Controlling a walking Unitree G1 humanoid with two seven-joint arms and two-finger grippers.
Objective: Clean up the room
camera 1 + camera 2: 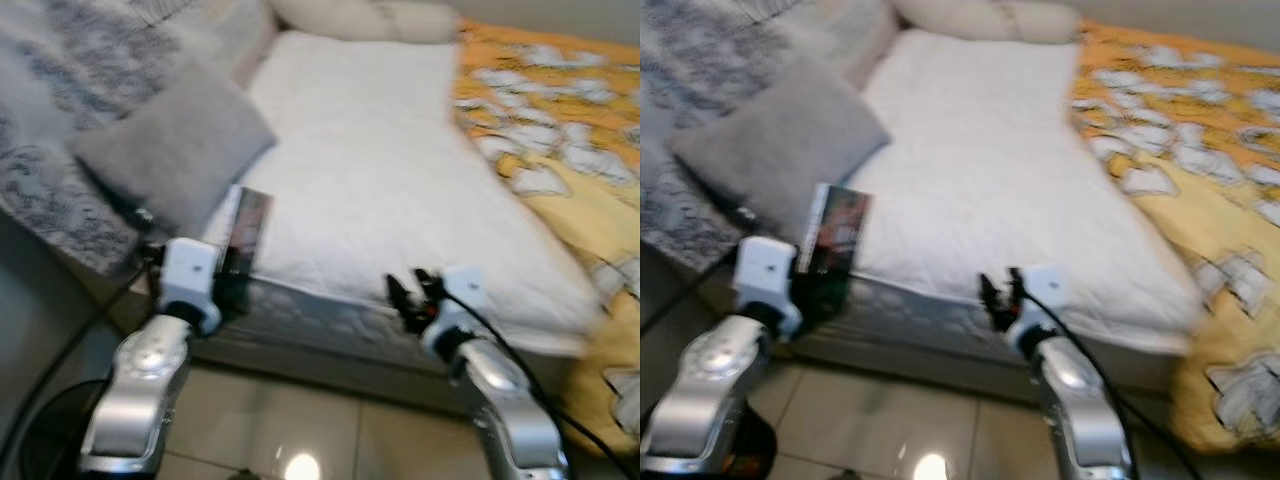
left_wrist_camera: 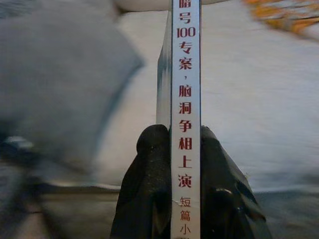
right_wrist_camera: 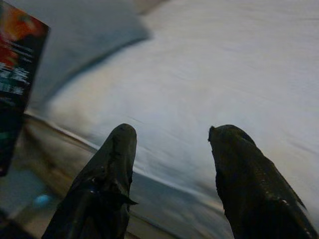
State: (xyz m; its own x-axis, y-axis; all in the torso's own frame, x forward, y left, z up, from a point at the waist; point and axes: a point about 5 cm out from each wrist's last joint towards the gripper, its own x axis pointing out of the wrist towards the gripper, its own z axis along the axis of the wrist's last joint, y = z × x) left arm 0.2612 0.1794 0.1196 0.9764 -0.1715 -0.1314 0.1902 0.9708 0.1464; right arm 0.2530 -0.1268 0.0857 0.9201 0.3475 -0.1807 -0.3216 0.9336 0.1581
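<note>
Left claw (image 2: pixel 185 164) grips an upright book (image 1: pixel 246 243) at the bed (image 1: pixel 380 180) edge; right claw (image 3: pixel 172 149) gapes wide, raised beside it.

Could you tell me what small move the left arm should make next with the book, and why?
Probably reach forward and lay it down: the left gripper is shut on the book, upright at the edge of the bed, beside the grey pillow. The right gripper is open.

Bedroom in home: bed (image 1: pixel 400 180) with white quilted cover ahead, orange patterned blanket (image 1: pixel 570 150) on right, grey cushion (image 1: pixel 175 145) on left, pale pillows (image 1: pixel 365 18) at far end, glossy tiled floor (image 1: pixel 300 430) near
</note>
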